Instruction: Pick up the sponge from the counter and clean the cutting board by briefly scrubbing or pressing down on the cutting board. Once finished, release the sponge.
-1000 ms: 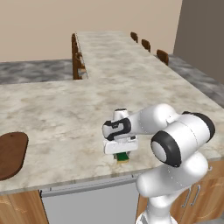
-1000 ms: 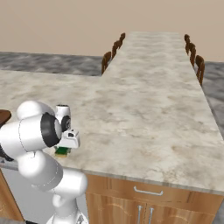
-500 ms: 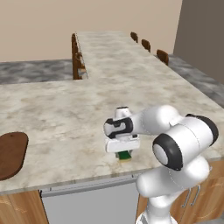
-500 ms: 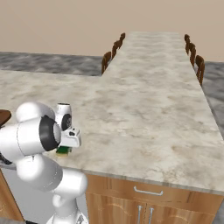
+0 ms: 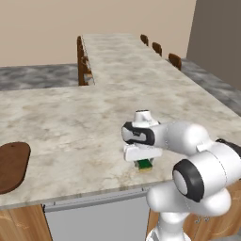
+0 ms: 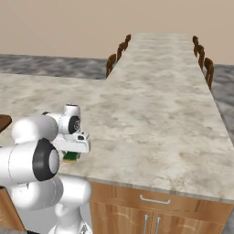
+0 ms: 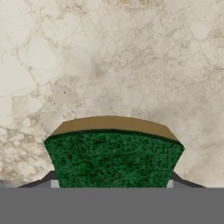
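The sponge [image 5: 144, 164], green on top with a yellow base, is near the counter's [image 5: 75, 117] front edge. My gripper [image 5: 142, 159] points down over it, shut on the sponge. In the hand view the sponge [image 7: 113, 159] sits between the two finger tips [image 7: 47, 179], close to the camera, with marbled stone behind it. From the right base view the sponge [image 6: 71, 157] peeks out under the gripper [image 6: 72, 152]. The dark brown cutting board [image 5: 12, 164] lies far to the left on the counter, and a sliver of the cutting board [image 6: 3, 122] shows at the left edge.
The counter [image 6: 151, 119] runs far back as a long peninsula with wooden chairs [image 5: 84, 66] on both sides. Wood cabinets with a drawer handle [image 6: 155, 200] lie below the front edge. A grey appliance panel [image 5: 94, 219] sits under the counter in front of me.
The gripper and the sponge have shifted slightly to the right together. The cutting board has stayed in place.
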Robot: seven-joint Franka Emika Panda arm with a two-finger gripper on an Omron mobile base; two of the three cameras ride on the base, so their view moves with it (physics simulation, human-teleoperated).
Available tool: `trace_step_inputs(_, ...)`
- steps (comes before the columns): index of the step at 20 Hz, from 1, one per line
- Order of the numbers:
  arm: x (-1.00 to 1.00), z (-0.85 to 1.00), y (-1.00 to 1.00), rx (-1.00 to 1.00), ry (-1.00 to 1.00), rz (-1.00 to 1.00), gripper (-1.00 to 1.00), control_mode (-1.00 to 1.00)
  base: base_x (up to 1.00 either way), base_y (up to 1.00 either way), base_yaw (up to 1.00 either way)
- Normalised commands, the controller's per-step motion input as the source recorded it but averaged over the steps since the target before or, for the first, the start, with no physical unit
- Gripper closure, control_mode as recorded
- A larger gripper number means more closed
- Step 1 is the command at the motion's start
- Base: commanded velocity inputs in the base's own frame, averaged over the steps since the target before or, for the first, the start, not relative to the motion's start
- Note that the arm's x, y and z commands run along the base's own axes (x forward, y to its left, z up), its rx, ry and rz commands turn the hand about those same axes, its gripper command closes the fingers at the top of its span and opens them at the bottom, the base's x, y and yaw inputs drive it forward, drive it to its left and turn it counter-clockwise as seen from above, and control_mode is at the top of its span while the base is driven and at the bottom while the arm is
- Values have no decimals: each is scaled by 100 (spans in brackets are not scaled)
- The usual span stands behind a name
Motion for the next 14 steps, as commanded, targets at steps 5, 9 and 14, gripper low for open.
trace_step_inputs(5, -25, 54, -41, 0, 0, 0, 100, -100, 0, 0, 0)
trace_step_inputs(9, -24, 45, -21, 0, 1, -1, 100, -100, 0, 0, 0)
trace_step_inputs(14, -44, 42, -24, 0, 0, -3, 100, -100, 0, 0, 0)
